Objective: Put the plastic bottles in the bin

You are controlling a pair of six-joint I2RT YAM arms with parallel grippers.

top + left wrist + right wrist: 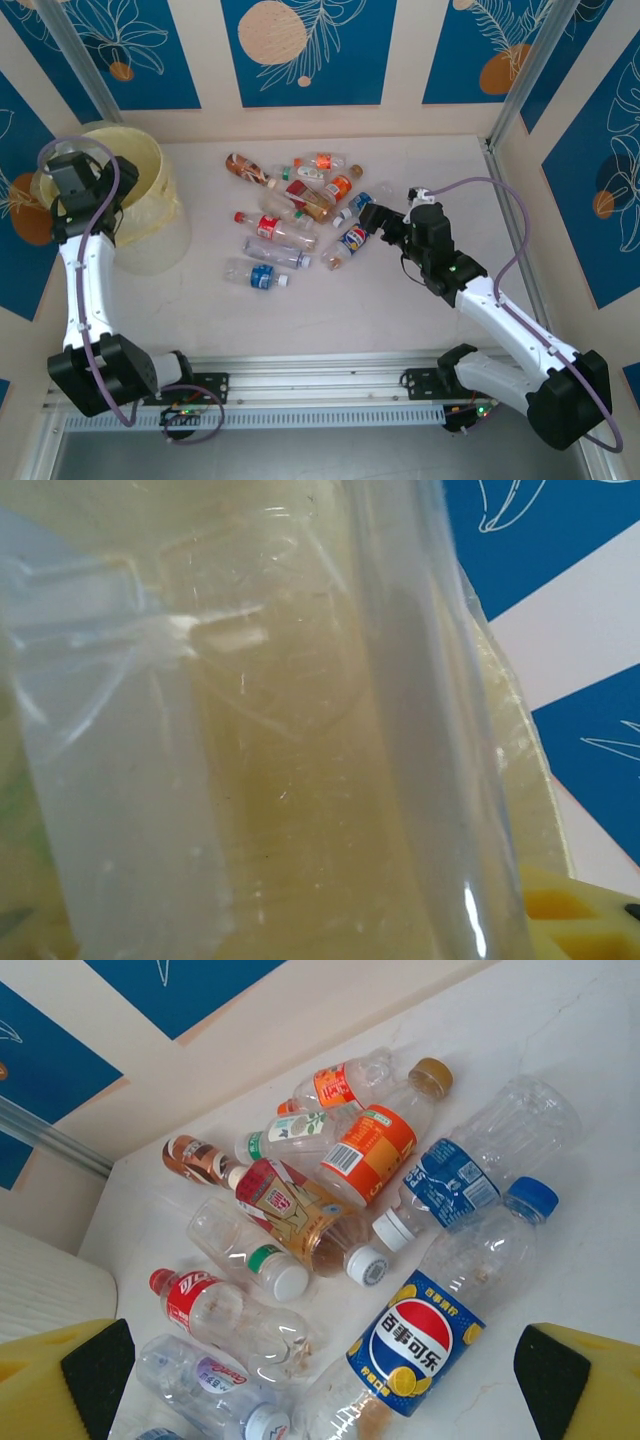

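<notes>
Right claw (325, 1368): released, fingers spread wide, held high at the right edge of the pile, nothing grasped
Blue-labelled bottle (415, 1345): laid on its side below the gap between the spread fingers
Plastic bottles (295, 215): scattered on their sides at the middle of the counter (450, 170), several touching
Left claw (62, 165): clenched on a clear bottle (250, 730), raised over the bin's left rim
Bin (150, 185): stood at the far left, well apart from the pile
</notes>
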